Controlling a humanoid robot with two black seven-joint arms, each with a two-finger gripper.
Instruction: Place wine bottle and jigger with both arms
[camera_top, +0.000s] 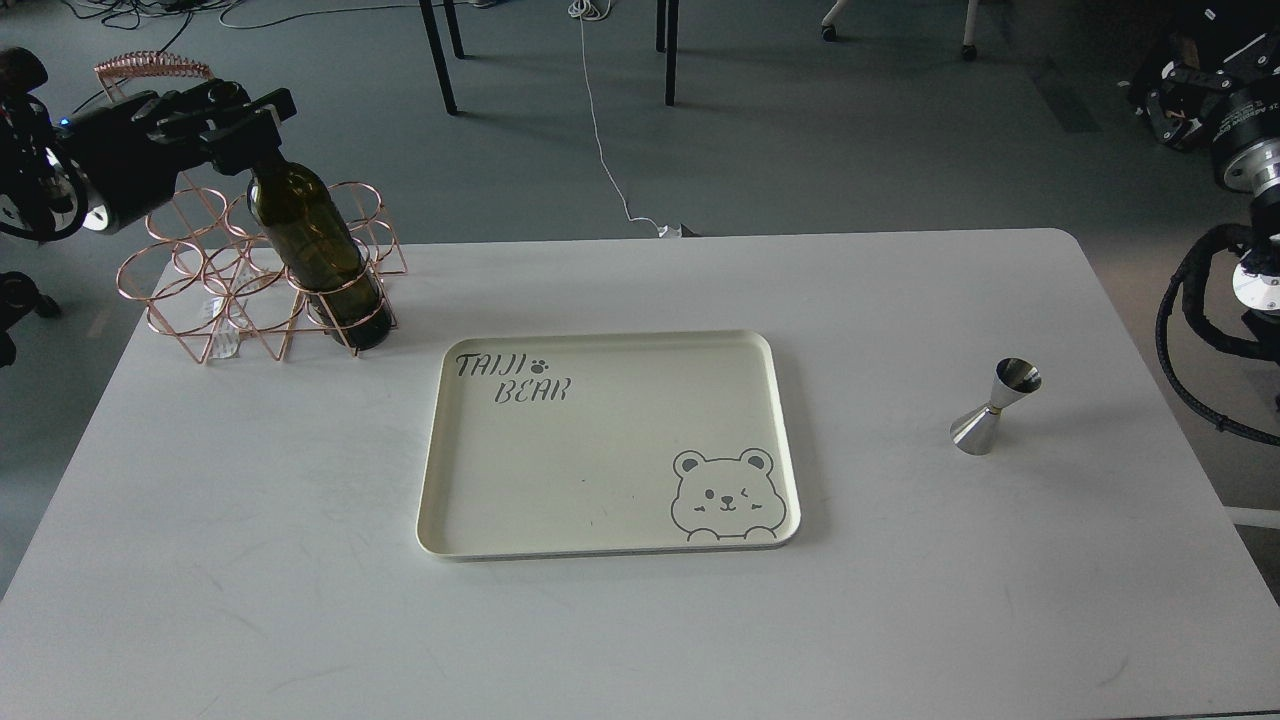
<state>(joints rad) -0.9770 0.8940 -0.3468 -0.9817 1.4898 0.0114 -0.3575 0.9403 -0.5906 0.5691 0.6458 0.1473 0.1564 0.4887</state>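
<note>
The dark green wine bottle (312, 245) stands tilted in the front right ring of a copper wire rack (200, 290) at the table's far left corner. Its neck leans up to the left. My left gripper (235, 112) is shut around the top of the neck and hides the bottle's mouth. The silver jigger (995, 408) stands upright on the table at the right, untouched. Of my right arm (1245, 150) joints and cables show at the right edge; its gripper is in the top right corner.
A cream tray (620, 440) printed with "TAIJI BEAR" and a bear lies in the middle of the white table (250, 560). Chair and table legs and cables are on the floor behind the table.
</note>
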